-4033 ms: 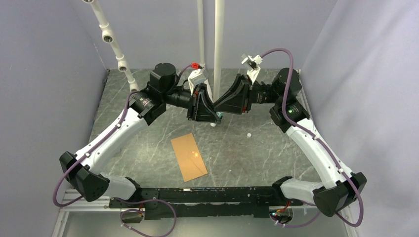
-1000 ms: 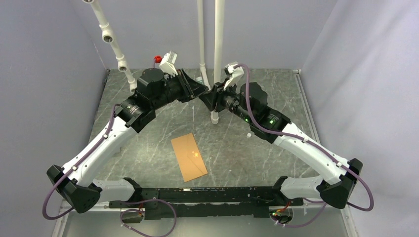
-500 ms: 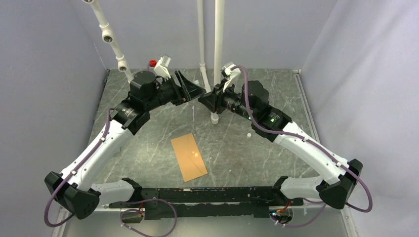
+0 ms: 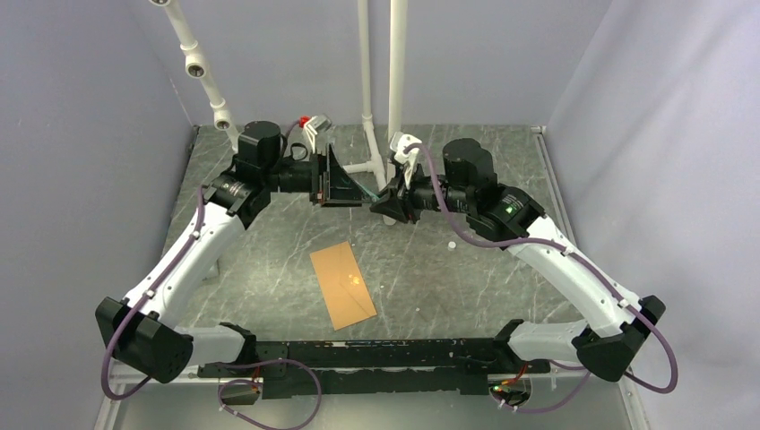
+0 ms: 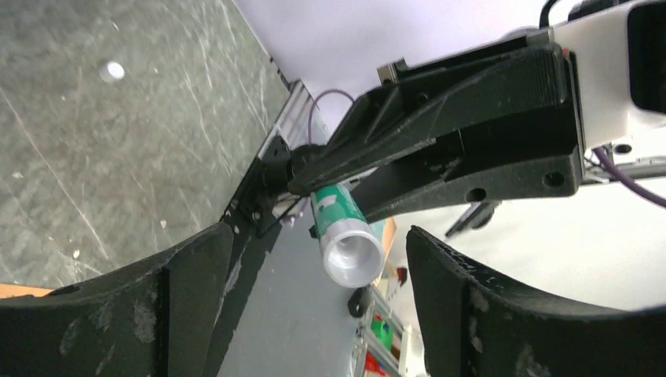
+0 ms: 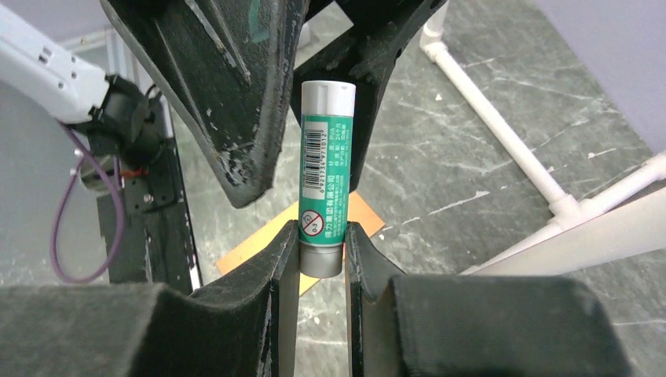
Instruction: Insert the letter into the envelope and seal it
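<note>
Orange-brown kraft, the envelope lies flat and askew on the grey-green veined table, near the front edge and well apart from both my claws. Whether the letter is inside it I cannot tell. Up above the far half of the table my right claw is clenched on the grey base of a green-and-white glue stick, which points at my left claw. That one is released, its jaws spread wide to either side of the stick's pale end and touching nothing. White pipes rise just behind.
</note>
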